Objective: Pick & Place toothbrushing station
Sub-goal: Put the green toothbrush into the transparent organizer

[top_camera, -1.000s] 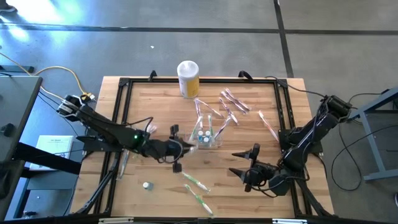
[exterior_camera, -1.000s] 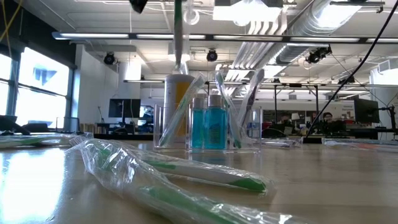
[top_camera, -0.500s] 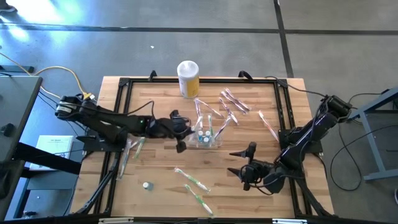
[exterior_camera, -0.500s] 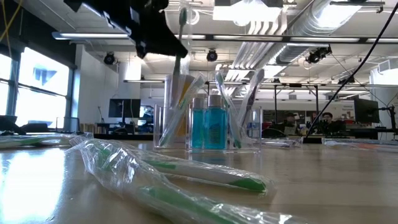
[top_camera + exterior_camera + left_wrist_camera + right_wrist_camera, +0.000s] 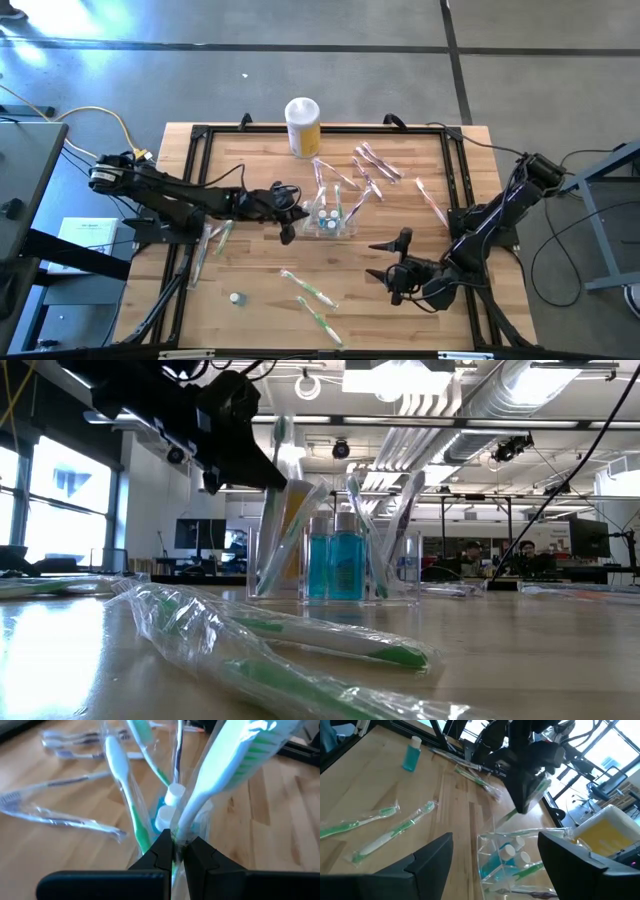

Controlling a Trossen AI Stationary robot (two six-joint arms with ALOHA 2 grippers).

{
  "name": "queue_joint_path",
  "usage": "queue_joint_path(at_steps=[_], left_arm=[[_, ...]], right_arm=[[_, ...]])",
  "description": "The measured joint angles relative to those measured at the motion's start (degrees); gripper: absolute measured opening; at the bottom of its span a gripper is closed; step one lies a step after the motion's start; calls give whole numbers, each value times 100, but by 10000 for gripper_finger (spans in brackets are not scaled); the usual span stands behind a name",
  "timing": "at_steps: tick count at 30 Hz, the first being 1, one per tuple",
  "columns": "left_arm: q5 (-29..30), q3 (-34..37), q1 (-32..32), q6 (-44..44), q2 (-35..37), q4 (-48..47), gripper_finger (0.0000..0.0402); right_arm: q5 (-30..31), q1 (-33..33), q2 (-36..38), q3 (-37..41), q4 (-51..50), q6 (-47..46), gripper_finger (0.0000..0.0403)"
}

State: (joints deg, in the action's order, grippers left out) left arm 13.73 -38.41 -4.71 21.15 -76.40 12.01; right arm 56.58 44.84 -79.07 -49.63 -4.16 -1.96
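Observation:
The toothbrushing station (image 5: pixel 336 226), a see-through holder, stands mid-table with three blue bottles (image 5: pixel 335 565) and several wrapped toothbrushes upright in it. My left gripper (image 5: pixel 290 222) is at its left end, shut on a wrapped white-and-green toothbrush (image 5: pixel 235 765); the same gripper is dark in the low view (image 5: pixel 235 440). The brush head (image 5: pixel 281 428) points up and the green lower end (image 5: pixel 507 815) hangs by the holder's rim; whether it is inside I cannot tell. My right gripper (image 5: pixel 378 260) waits open, to the near right of the holder. My left gripper pinches the toothbrush's white handle (image 5: pixel 183 826) between its two fingers, through the clear wrapper. The fingers come from the table's left, slanting a little down, and lie across the handle. The brush is lifted clear of the table and tilted, head up.
A yellow canister with a white lid (image 5: pixel 302 125) stands at the far edge. Wrapped toothbrushes lie far right (image 5: pixel 375 165), near the front (image 5: pixel 312 300) and at the left (image 5: pixel 212 240). A small blue bottle (image 5: pixel 411 755) lies near the front left.
My left gripper has moved toward the table's far edge and down to the holder's left end, rolling as it went. The toothbrush has come down with it and tipped from upright to slanting. The gripper stays shut.

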Motion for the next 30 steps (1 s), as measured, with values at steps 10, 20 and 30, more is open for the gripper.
queue_joint_path(at_steps=[10,20,30], left_arm=[[-312,4,264,692,-250,-15,37],[-290,4,245,976,-250,-5,129],[-553,2,245,981,-250,113,135]], right_arm=[[-426,-188,0,0,4,-4,283],[-455,-188,0,0,2,-4,283],[-461,-188,0,0,0,-2,283]])
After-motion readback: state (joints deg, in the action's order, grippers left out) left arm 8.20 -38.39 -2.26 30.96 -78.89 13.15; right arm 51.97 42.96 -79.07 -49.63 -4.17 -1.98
